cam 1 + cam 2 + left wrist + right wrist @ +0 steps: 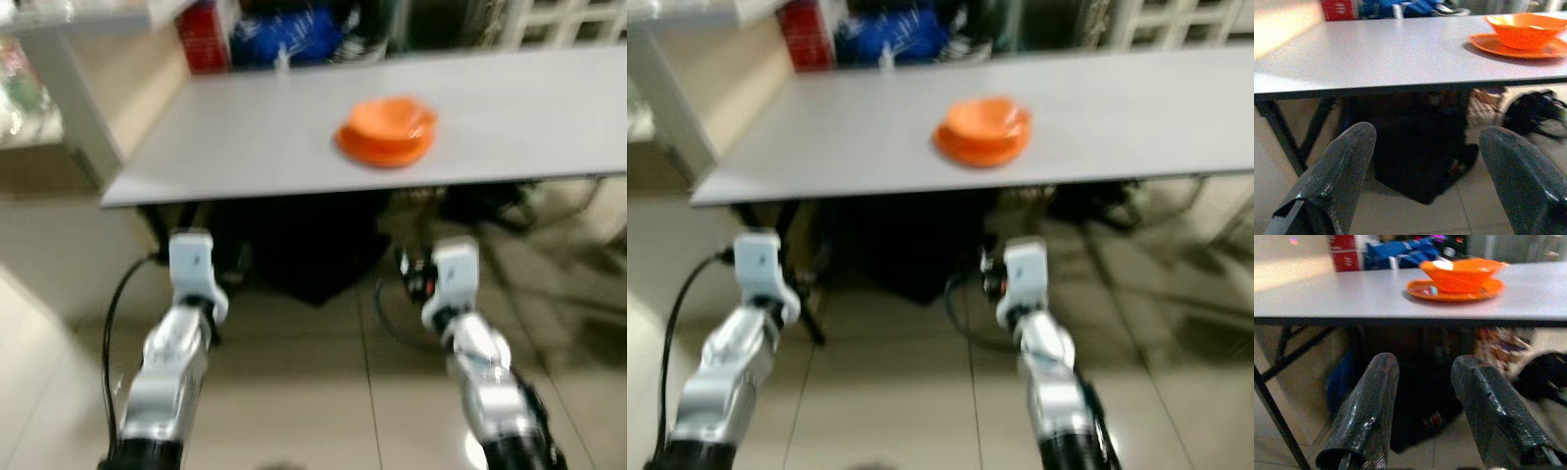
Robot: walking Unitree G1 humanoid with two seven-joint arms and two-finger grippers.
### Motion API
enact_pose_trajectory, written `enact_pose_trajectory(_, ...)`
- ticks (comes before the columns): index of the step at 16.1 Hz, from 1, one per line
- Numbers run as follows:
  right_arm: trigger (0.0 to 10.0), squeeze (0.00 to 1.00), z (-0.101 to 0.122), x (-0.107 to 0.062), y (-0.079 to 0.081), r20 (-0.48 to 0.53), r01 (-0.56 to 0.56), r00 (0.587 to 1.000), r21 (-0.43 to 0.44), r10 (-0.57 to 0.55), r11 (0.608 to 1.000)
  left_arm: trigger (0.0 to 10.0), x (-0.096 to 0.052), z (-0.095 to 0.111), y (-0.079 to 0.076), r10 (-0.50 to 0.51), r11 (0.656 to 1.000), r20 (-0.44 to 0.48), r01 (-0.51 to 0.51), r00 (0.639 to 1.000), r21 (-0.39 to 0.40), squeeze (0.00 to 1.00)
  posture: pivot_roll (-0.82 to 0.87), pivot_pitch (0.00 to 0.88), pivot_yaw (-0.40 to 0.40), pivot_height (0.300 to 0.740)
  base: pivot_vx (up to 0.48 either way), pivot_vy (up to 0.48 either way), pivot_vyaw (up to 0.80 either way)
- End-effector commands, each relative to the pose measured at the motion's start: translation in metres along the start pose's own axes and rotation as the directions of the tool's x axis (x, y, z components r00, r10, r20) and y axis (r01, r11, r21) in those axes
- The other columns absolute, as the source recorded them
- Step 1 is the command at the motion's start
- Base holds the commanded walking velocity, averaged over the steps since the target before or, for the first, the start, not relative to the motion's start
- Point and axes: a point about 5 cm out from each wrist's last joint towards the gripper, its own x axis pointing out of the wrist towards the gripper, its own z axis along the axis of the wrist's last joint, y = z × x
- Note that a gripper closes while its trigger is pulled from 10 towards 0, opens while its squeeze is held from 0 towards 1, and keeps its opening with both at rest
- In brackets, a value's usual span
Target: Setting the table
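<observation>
Your head views are soft with motion blur: the edges of the surface (294, 147), both arms and the floor tiles smear, and nothing is crisp. Light is even and fairly bright on the surface top, with a pale sheen across it. Beneath it you get deep shadow where the clutter merges into a black mass. The orange bowl (390, 119) and plate (384, 147) are saturated, their detail washed out. In your wrist views the bowl rim carries a white glare spot, the near claw fingers (1366, 416) sit out of focus with faint highlights, and a warm overexposed patch glows on the wall (1283, 19).
</observation>
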Motion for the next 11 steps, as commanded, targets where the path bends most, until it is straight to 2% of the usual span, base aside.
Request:
enact_pose_trajectory(1,10.0,0.0,0.0101,0.0025,0.0043,0.045,-0.033,0.998,-0.028,0.035,0.999,10.0,0.0029,0.0054,0.0001,0.004,1.0,0.02,-0.004,1.0,0.021,0.0,-0.21,0.0,0.103,0.74,0.0,0.0,0.0)
enact_pose_trajectory(5,10.0,0.0,0.004,-0.0027,0.0072,0.027,-0.065,0.997,-0.032,0.066,0.997,10.0,0.0009,0.0059,-0.0019,0.004,0.999,0.039,-0.006,0.999,0.049,0.0,-0.2,0.0,0.094,0.74,0.0,0.0,0.0)
enact_pose_trajectory(7,10.0,0.0,0.0022,-0.0042,0.0094,0.023,-0.08,0.996,-0.038,0.081,0.996,10.0,0.0002,0.0091,-0.005,-0.01,0.996,0.067,0.004,0.998,0.094,0.0,-0.2,0.0,0.092,0.74,0.0,0.0,0.0)
enact_pose_trajectory(9,10.0,0.0,0.002,-0.0029,0.0097,0.02,-0.076,0.997,-0.034,0.077,0.997,10.0,-0.0003,0.0072,-0.0068,0.018,0.999,0.056,-0.021,0.998,0.043,0.0,-0.2,0.0,0.087,0.74,0.375,0.0,0.0)
enact_pose_trajectory(11,10.0,0.0,0.0029,-0.0005,0.0102,0.02,-0.076,0.997,-0.031,0.076,0.997,10.0,0.0004,0.0066,-0.0062,0.039,0.999,0.057,-0.041,0.998,0.035,0.0,-0.19,0.0,0.085,0.74,0.0,0.0,0.0)
